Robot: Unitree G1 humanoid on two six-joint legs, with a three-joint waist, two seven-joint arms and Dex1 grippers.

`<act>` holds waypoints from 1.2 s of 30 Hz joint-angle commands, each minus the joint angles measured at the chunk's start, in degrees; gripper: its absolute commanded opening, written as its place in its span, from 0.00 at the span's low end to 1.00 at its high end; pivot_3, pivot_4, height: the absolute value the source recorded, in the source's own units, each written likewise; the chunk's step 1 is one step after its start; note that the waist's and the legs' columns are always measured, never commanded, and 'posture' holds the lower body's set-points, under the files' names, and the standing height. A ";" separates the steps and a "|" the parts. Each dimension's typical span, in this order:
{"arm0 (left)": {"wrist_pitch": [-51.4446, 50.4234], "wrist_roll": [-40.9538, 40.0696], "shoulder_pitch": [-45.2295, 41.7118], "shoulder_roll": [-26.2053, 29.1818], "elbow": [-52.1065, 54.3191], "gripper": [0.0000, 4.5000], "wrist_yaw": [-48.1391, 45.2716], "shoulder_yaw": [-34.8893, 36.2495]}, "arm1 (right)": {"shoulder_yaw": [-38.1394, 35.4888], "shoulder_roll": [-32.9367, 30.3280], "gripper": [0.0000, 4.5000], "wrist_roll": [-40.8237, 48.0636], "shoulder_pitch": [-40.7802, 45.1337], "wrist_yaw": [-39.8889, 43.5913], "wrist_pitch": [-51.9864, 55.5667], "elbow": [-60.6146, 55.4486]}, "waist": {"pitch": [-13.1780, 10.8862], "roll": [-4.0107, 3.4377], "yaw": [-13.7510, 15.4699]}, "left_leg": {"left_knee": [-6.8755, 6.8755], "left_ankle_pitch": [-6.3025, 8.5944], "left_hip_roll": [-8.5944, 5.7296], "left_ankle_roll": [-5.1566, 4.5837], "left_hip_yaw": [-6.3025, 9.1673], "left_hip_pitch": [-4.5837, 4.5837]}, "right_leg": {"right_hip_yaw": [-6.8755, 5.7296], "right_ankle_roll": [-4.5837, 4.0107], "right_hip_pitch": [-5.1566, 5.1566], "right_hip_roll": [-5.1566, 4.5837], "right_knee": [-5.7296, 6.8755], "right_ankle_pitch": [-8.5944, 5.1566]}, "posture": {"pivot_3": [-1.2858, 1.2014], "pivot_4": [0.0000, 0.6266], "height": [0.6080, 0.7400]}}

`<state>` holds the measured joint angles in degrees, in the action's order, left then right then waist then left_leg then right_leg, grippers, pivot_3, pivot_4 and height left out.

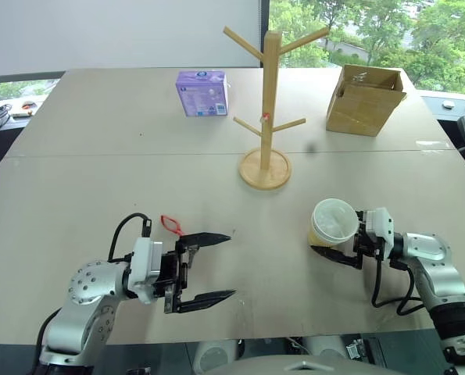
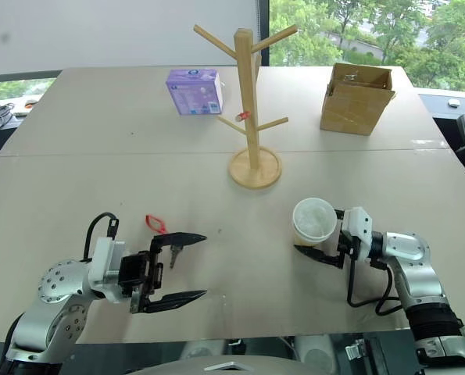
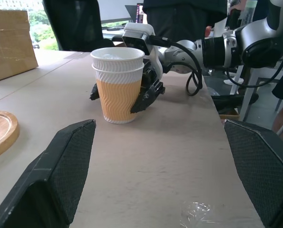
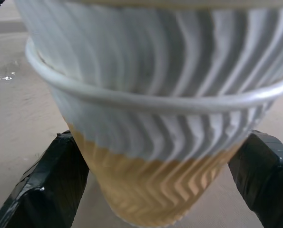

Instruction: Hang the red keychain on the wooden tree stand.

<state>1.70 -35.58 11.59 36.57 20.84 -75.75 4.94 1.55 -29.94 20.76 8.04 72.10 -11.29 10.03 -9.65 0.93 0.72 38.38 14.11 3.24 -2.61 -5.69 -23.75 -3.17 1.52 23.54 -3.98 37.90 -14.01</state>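
The red keychain (image 1: 170, 225) lies flat on the table, just beyond the far finger of my left gripper (image 1: 230, 266) and apart from it. That gripper is open and level, pointing toward the table's middle, with nothing between its fingers. The wooden tree stand (image 1: 270, 101) rises at the table's centre on a round base, well beyond both grippers. My right gripper (image 1: 320, 237) is closed on a paper cup (image 1: 331, 223). The right wrist view shows the fingers (image 4: 41, 185) low beside the cup's orange base.
A purple box (image 1: 202, 92) stands at the back left of the stand and a brown cardboard box (image 1: 363, 99) at the back right. A small red-and-white dot (image 1: 265, 117) sits on the post. A person (image 3: 184, 14) stands beyond the table's right edge.
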 commanded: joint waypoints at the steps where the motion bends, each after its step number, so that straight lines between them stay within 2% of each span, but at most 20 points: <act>1: 0.46 -0.22 0.39 0.37 2.04 0.99 0.47 0.36 | 0.64 0.66 1.00 0.76 0.98 0.46 -0.02 -0.94 | 0.00 0.00 -0.01 | 0.00 0.00 0.00 0.00 0.00 0.00 | 0.00 0.00 0.00 0.00 0.00 0.00 | 0.52 0.24 1.00; 2: 0.49 -0.24 0.56 0.39 2.12 0.99 0.46 0.39 | 0.75 0.69 1.00 0.94 0.94 0.56 0.21 -1.15 | 0.00 0.00 -0.01 | 0.00 0.00 0.00 0.00 0.00 0.00 | 0.00 0.00 0.00 0.00 0.00 0.00 | 0.52 0.24 1.00; 3: 0.44 -0.29 0.66 0.42 2.21 1.00 0.50 0.40 | 0.70 0.78 0.94 1.06 0.92 0.51 0.21 -1.27 | 0.00 0.00 -0.01 | 0.00 0.00 0.00 0.00 0.00 0.00 | 0.00 0.00 0.00 0.00 0.00 0.00 | 0.52 0.24 1.00; 7: 0.34 -0.23 0.66 0.58 2.25 1.00 0.70 0.25 | 0.34 0.86 0.62 1.13 0.95 0.27 0.19 -1.25 | 0.00 0.00 -0.01 | 0.00 0.00 0.00 0.00 0.00 0.00 | 0.00 0.00 0.00 0.00 0.00 0.00 | 0.52 0.24 1.00; 11: 0.23 -0.04 0.34 0.36 1.94 1.00 1.43 0.16 | -0.78 0.95 0.50 1.65 1.25 -1.54 1.21 -1.87 | 0.00 0.00 -0.01 | 0.00 0.00 0.01 0.00 0.00 0.01 | 0.00 0.00 0.00 0.00 0.00 0.00 | 0.52 0.24 1.00; 13: -0.04 0.09 0.33 -0.07 2.04 1.00 2.52 0.02 | -2.11 1.08 0.50 3.14 2.22 -3.71 4.09 -3.11 | 0.00 0.00 -0.01 | 0.00 0.00 0.01 0.00 0.00 0.01 | 0.00 0.00 0.00 0.00 0.00 0.00 | 0.52 0.24 1.00; 16: -1.60 0.11 -0.22 -1.79 2.58 1.00 7.01 -0.01 | -6.10 1.41 0.50 6.17 7.59 -11.93 12.35 -3.53 | -0.02 -0.03 -0.14 | 0.00 0.00 0.01 0.00 -0.02 0.00 | 0.02 0.00 0.02 -0.01 0.03 0.00 | 0.52 0.24 1.00; 19: -2.37 1.08 -0.81 -2.93 2.98 1.00 10.49 -0.08 | -9.18 1.40 0.50 6.75 13.41 -19.62 19.40 -0.18 | -0.02 -0.03 -0.15 | 0.01 0.00 0.01 0.00 -0.03 0.00 | 0.04 0.00 0.04 -0.01 0.05 0.01 | 0.52 0.24 1.00; 22: -4.18 1.41 -2.24 -4.46 3.68 1.00 15.03 -0.52 | -12.04 0.65 0.50 4.86 20.86 -25.72 22.21 8.14 | -0.01 -0.02 0.14 | -0.02 -0.01 -0.01 0.01 0.01 -0.03 | -0.02 -0.02 0.03 -0.01 0.05 0.01 | 0.52 0.24 1.00; 29: -7.72 3.69 -4.04 -8.37 5.68 1.00 24.82 -2.06 | -15.80 -1.78 0.50 -0.37 35.11 -34.97 17.03 32.18 | -0.01 -0.03 -0.10 | -0.02 -0.01 -0.11 0.00 -0.12 -0.07 | 0.07 0.00 0.05 -0.04 0.02 0.03 | 0.52 0.24 1.00; 36: -10.76 6.56 -5.63 -11.78 7.82 1.00 32.66 -4.76 | -18.20 -6.09 0.50 -4.46 44.72 -42.12 9.62 54.06 | -0.02 -0.04 -0.46 | -0.05 -0.05 -0.11 0.06 -0.18 -0.05 | 0.12 0.01 0.06 -0.01 0.02 0.03 | 0.52 0.24 1.00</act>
<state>-8.68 -29.39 6.60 25.11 26.24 -44.59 0.43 -15.01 -34.23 17.16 50.94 31.71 0.52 61.25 -9.67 0.89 0.26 38.33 14.06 3.13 -2.54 -5.88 -23.80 -3.04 1.52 23.59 -3.99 37.91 -13.98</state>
